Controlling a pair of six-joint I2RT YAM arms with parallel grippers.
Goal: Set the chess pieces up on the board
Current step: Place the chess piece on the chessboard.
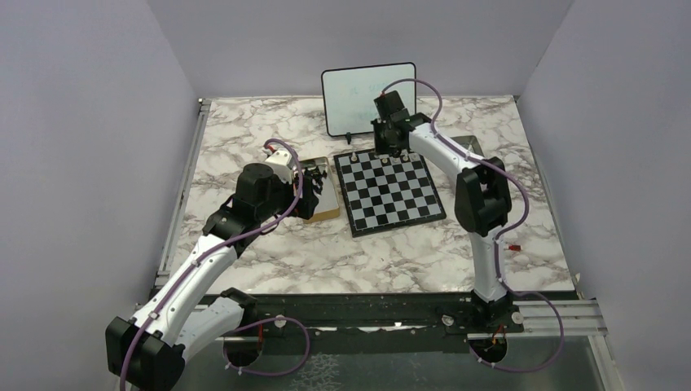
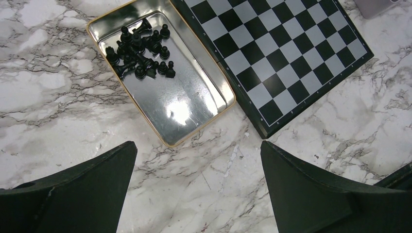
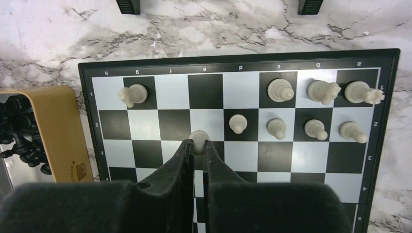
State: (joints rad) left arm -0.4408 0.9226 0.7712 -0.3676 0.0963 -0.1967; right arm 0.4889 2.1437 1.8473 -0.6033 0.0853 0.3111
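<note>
The chessboard (image 1: 389,192) lies mid-table; it also shows in the right wrist view (image 3: 145,145) and the left wrist view (image 2: 286,53). Several white pieces stand on its far rows, among them a knight (image 3: 132,93) and pawns (image 3: 237,123). My right gripper (image 3: 197,145) is shut on a white pawn (image 3: 198,138), held over the second row at file e; it is at the board's far edge (image 1: 394,148). Black pieces (image 2: 141,48) lie heaped in a metal tin (image 2: 194,104). My left gripper (image 2: 198,160) is open and empty above bare marble near the tin.
A whiteboard on a stand (image 1: 368,98) is just behind the board's far edge, close to the right arm. The tin (image 1: 316,189) sits left of the board. The tin's tan outer side (image 3: 56,133) shows beside the board. Grey walls enclose the table.
</note>
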